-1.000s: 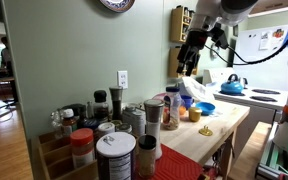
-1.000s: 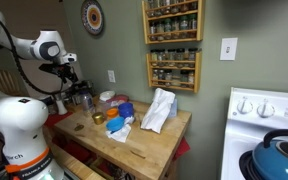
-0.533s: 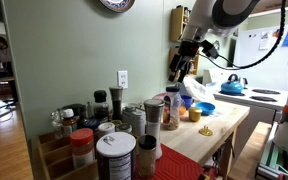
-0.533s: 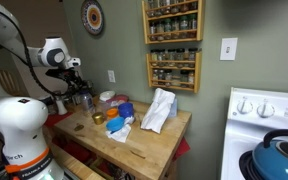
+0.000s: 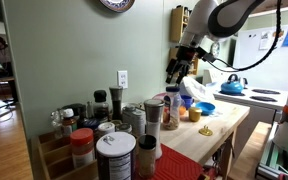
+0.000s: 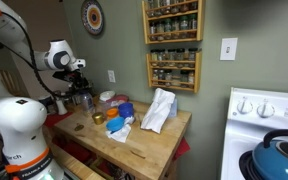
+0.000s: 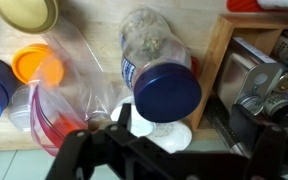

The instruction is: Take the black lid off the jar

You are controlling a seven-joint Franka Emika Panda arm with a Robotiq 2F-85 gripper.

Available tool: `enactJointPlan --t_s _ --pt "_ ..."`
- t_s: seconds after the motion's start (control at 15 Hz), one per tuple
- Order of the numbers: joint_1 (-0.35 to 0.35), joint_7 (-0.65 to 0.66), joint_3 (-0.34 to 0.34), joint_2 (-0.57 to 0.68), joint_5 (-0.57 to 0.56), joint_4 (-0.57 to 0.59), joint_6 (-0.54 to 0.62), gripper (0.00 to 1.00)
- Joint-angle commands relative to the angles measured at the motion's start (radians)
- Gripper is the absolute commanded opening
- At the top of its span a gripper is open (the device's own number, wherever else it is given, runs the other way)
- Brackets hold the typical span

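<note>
I can plainly see the black lid [image 5: 100,96] on the jar [image 5: 100,109] among the crowded containers by the wall. In an exterior view it sits to the right of the brown-and-steel canister [image 5: 153,115]. The fingers [image 5: 176,73] hang high above the bench [image 5: 209,135], beyond the canister and above the jar. The wrist view has them over the black-lidded jar. They are spread.
</note>
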Motion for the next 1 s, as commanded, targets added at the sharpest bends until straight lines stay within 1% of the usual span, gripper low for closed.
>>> enactJointPlan --t_s 0.0,0.27,0.47,0.8,0.93 --pt "-0.013 0.034 0.006 0.049 -0.037 -0.007 0.055 1.00" --pt "-0.035 0.055 0.009 0.078 -0.084 -0.009 0.079 1.00" --pt "-0.045 0.066 0.007 0.086 -0.113 -0.009 0.076 1.00" --pt "-0.049 0.074 0.003 0.080 -0.132 -0.004 0.066 1.00" --pt "-0.049 0.075 0.003 0.078 -0.134 -0.003 0.062 0.92"
